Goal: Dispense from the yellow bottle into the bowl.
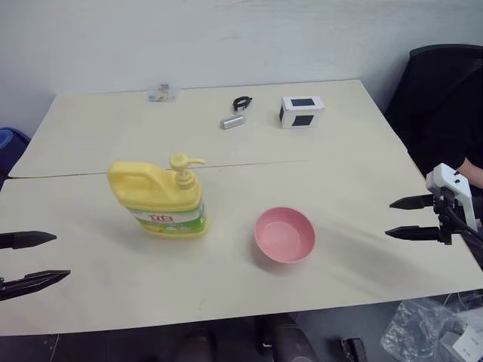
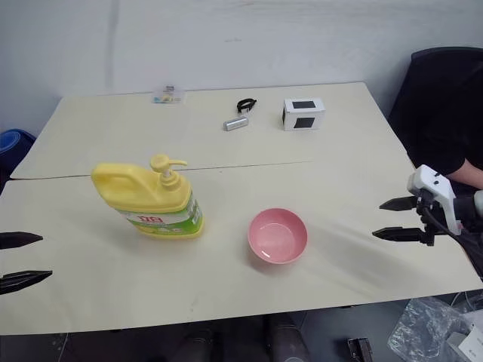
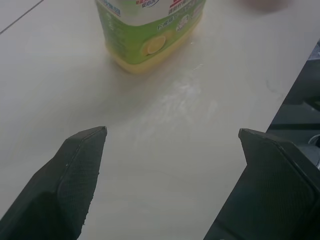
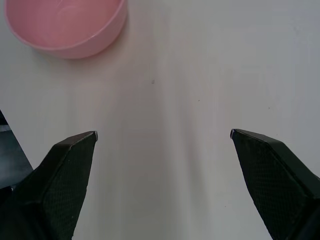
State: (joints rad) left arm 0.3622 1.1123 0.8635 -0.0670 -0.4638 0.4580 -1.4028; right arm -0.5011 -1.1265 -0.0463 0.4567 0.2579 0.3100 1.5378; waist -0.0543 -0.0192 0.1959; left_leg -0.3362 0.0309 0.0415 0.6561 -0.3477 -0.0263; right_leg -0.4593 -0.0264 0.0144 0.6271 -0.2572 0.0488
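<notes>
- We see the left gripper [image 1: 49, 259] fully spread, holding nothing, the yellow bottle [image 1: 161, 197] ahead of its fingers
- Right gripper [image 1: 401, 217] spread wide, empty, the bowl [image 1: 284, 234] beyond its fingertips

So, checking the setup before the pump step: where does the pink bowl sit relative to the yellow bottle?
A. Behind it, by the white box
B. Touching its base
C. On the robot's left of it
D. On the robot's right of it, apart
D: the bowl stands to the right of the yellow bottle, with bare table between them.
</notes>
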